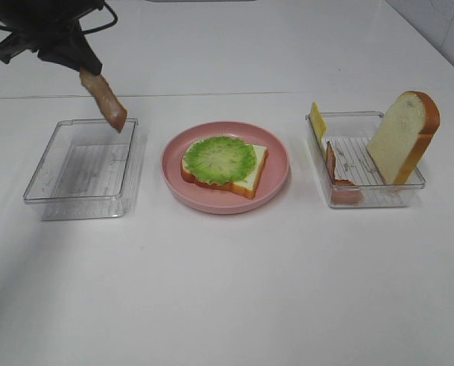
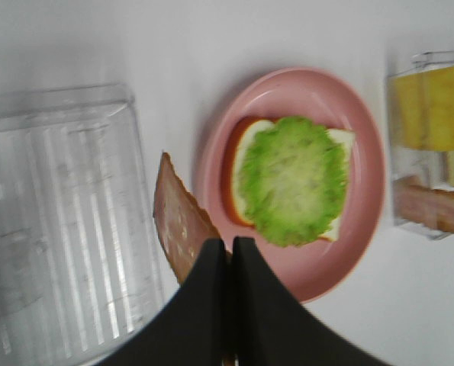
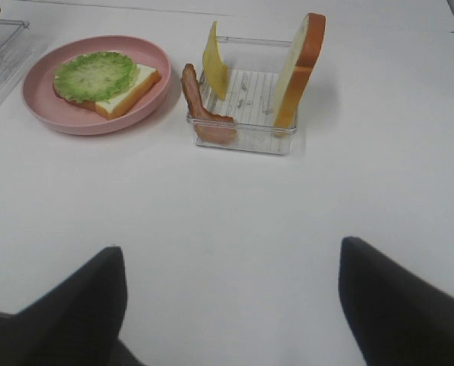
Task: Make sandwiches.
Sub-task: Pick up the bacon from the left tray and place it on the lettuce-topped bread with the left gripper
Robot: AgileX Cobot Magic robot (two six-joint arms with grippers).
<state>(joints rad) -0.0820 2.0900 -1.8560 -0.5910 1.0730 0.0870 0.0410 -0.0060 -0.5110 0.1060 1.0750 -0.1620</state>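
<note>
One base: bread slice (image 1: 251, 181), white with an orange-brown crust, lying flat on the pink plate (image 1: 278, 149).
Topping: lettuce (image 1: 220, 159), a round green leaf lying flat on the bread slice and covering most of it; a white corner shows at the right.
Carrier: pink plate, round, at the middle of the surface (image 1: 227, 290), between two trays and touching neither.
Item in grip: bacon strip (image 1: 104, 101), reddish-brown, hanging tilted in the air with its upper end in the left claw (image 2: 230, 245). In the high view its lower end crosses the far right corner of the left tray (image 1: 82, 171). The left wrist view puts it between that tray and the plate.
Left claw: fingers pressed together, gripping the bacon strip.
Left tray: clear plastic with a ribbed floor, to the left of the plate.
Right tray (image 1: 368, 200): clear plastic, to the right of the plate.
Right tray, contents:
- second bread slice (image 1: 404, 137), standing on edge against the right wall
- cheese slice (image 1: 317, 120), yellow, upright at the far left corner
- second bacon strip (image 1: 339, 183), slumped along the left wall down to the near left corner
Right claw (image 3: 230, 252): fingers spread wide with nothing held, over the bare surface on the near side of the right tray, well apart from it.
Surface: white.
</note>
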